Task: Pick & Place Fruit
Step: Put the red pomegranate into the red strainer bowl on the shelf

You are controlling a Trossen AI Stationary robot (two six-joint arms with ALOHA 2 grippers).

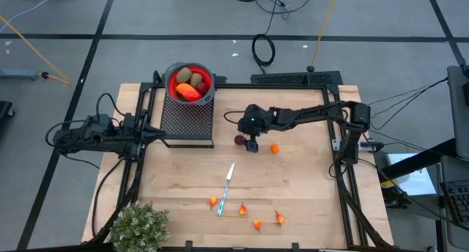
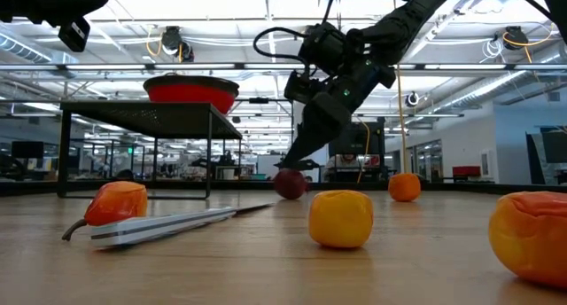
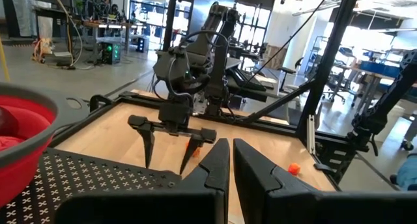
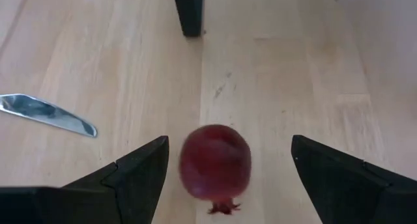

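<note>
On the wooden table [image 1: 293, 193], small orange-red fruits [image 1: 257, 224] lie at the near edge beside a knife [image 1: 226, 187]. Mid-table, the right gripper [image 1: 248, 143] hangs with fingers spread wide either side of a dark-red ball [image 4: 215, 163], not touching it. An orange ball [image 1: 274, 148] sits nearby. Farther back, a red bowl [image 1: 207, 84] holds more fruit; the left gripper [image 3: 230, 172] waits at the table's left side, fingers narrow.

Grey floor [image 1: 146, 17] crossed by dark tape lines, strewn with cables [image 1: 264, 50]; beyond, open workshop with ceiling strip lights [image 2: 266, 3], desks [image 3: 85, 28], office chairs [image 3: 339, 87]
</note>
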